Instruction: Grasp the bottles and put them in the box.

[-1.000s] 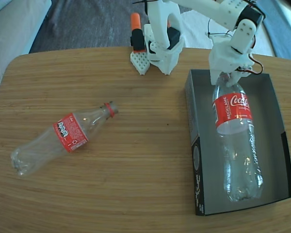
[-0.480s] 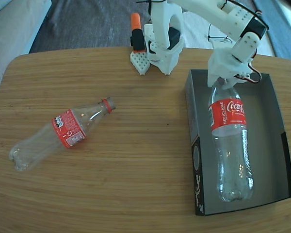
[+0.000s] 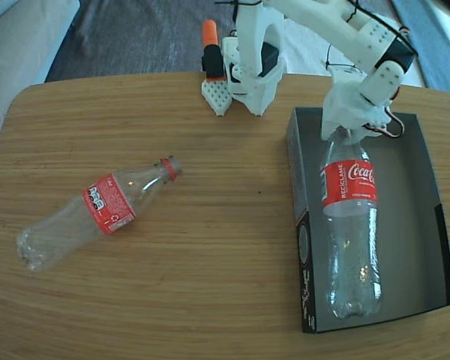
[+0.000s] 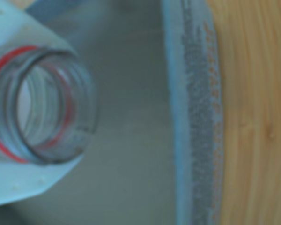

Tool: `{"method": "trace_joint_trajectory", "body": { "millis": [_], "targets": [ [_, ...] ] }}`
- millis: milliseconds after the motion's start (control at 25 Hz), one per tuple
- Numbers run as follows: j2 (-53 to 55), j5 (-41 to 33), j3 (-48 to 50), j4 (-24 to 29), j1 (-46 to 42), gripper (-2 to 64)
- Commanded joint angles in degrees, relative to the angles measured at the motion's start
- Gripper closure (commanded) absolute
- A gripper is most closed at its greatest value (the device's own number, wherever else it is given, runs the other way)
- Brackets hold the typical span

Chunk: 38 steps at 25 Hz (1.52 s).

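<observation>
Since a second ago the held bottle [image 3: 350, 225] has swung toward the box's [image 3: 420, 225] left wall and sunk lower, its base nearer the front wall. My fingers [image 3: 350, 129] are closed on its neck, near the box's far end; how tightly, I can't tell. The bottle looks tilted, neck up, and I can't confirm the base touches the box floor. The second bottle [image 3: 90, 214] lies on its side near the counter's [image 3: 210, 247] left edge, well apart from the box. Letting go now risks a roll toward the middle, crowding the second bottle's space. The wrist view alone shows the open, capless mouth [image 4: 35, 117] against a white finger; only the fixed view shows the second bottle.
</observation>
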Motion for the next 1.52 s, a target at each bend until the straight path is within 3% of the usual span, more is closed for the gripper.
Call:
{"method": "trace_joint_trajectory", "body": {
  "millis": [0, 120, 280, 360, 840, 1240, 1480],
  "targets": [
    [0.53, 0.18, -3.16, -0.18, -0.09, 53.1],
    [0.70, 0.18, -3.16, -0.26, -0.09, 52.7],
    [1.32, 0.26, -3.16, -0.26, 0.97, 43.2],
    [1.41, 0.18, -3.16, -0.26, 1.32, 41.9],
    [1.49, 0.09, -4.04, -0.09, 1.49, 42.2],
    [1.49, 0.09, -13.97, 0.79, 7.38, 42.2],
    [1.49, 0.00, -23.38, 5.01, 16.44, 41.3]
  ]
}}
